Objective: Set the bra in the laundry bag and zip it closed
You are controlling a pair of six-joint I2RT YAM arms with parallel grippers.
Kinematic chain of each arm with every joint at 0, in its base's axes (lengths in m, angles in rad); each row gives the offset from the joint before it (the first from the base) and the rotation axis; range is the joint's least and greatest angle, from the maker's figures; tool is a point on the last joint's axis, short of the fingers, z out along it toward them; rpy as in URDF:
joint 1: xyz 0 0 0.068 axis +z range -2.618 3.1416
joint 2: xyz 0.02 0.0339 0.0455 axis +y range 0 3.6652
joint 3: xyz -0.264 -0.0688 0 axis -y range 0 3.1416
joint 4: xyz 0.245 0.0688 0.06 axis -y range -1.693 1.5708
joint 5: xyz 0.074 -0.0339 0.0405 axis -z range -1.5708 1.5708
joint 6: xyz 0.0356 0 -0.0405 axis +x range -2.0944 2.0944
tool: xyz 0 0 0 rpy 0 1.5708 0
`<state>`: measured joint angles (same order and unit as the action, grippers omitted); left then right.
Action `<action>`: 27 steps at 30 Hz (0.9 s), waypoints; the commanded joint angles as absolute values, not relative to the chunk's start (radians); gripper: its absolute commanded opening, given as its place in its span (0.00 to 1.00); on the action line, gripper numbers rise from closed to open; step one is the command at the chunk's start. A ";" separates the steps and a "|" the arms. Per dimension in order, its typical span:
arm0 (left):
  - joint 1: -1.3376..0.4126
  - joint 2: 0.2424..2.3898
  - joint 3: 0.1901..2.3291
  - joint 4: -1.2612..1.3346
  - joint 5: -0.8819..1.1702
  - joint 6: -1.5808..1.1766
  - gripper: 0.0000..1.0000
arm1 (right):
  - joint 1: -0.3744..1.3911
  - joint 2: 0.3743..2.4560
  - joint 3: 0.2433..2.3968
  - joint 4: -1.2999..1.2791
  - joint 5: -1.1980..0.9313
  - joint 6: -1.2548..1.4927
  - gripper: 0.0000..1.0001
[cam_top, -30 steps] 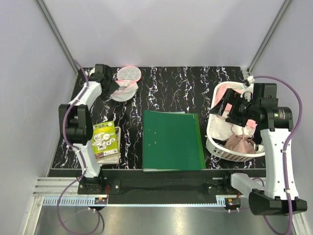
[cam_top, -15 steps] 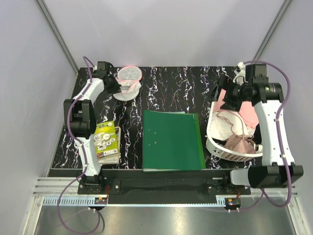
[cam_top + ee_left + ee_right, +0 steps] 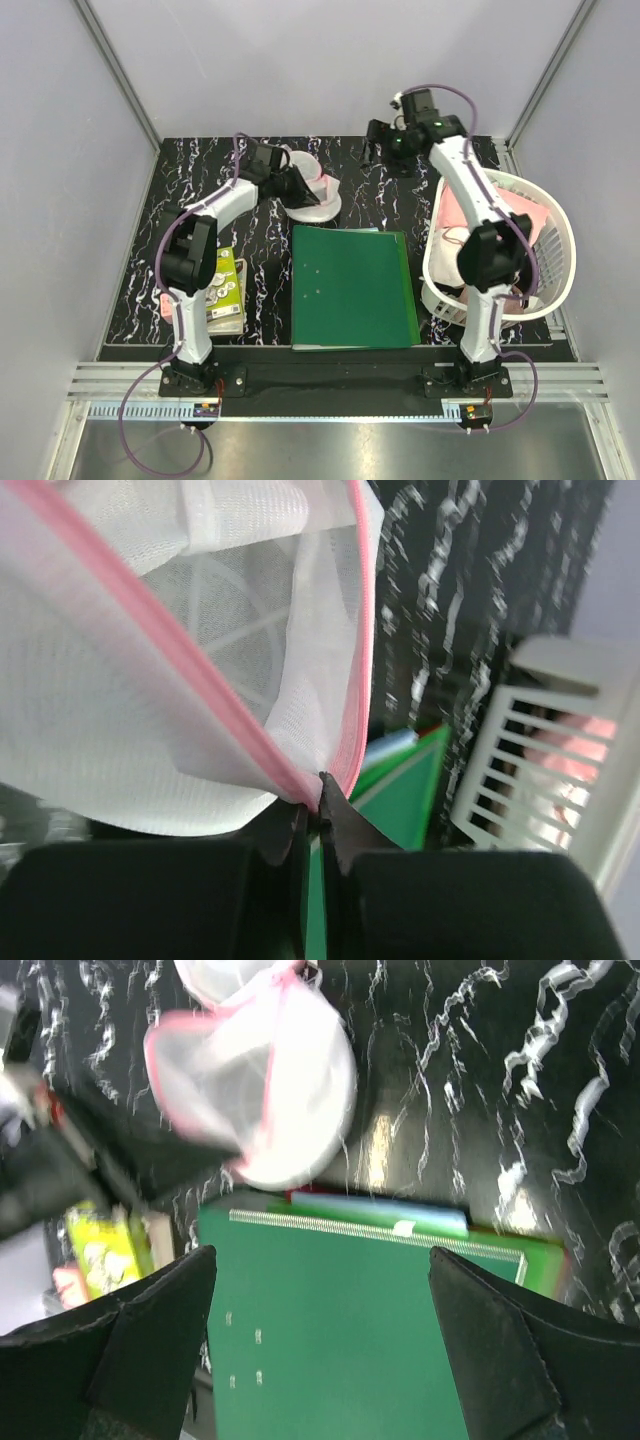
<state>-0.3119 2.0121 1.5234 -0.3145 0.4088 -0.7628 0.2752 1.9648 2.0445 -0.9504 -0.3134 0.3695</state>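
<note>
Left gripper (image 3: 320, 805) pinches laundry bag (image 3: 130, 730) (pink rim).

Left wrist view: laundry bag (image 3: 180, 680) cut off by top and left edges; contents unreadable through mesh. Basket (image 3: 540, 770) cut by right edge. Body of left gripper (image 3: 321, 805) out of focus along bottom.

Right wrist view: laundry bag and left arm (image 3: 60, 1175) blurred, upper left. Fingers (image 3: 150, 1350) of right gripper (image 3: 320, 1260) blurred, cut by bottom edge. Booklet (image 3: 105, 1250) half behind one finger.

Top view: right arm (image 3: 462, 170) hides part of basket. Pink cloth (image 3: 452, 200) inside, shape unreadable.
</note>
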 commanded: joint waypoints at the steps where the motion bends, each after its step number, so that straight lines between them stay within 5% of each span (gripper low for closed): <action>1: -0.353 1.954 1.505 -0.198 0.525 -0.824 0.28 | 0.347 2.129 2.245 -0.897 -0.209 0.406 0.93; 2: -0.357 1.942 1.499 -0.205 0.520 -0.806 0.57 | 0.354 2.193 2.311 -0.913 -0.200 0.423 0.92; 5: -0.315 1.843 1.437 -0.219 0.435 -0.712 0.87 | 0.368 2.304 2.431 -0.975 -0.178 0.466 0.77; 7: -0.273 1.800 1.427 -0.247 0.401 -0.646 0.88 | 0.368 2.347 2.476 -1.003 -0.192 0.479 0.65; 19: -0.156 2.111 1.795 -0.525 0.456 -0.497 0.78 | 0.428 2.473 2.489 -1.023 -0.218 0.471 0.71; 27: -0.161 2.158 1.801 -0.528 0.460 -0.505 0.70 | 0.445 2.569 2.603 -1.023 -0.219 0.456 0.59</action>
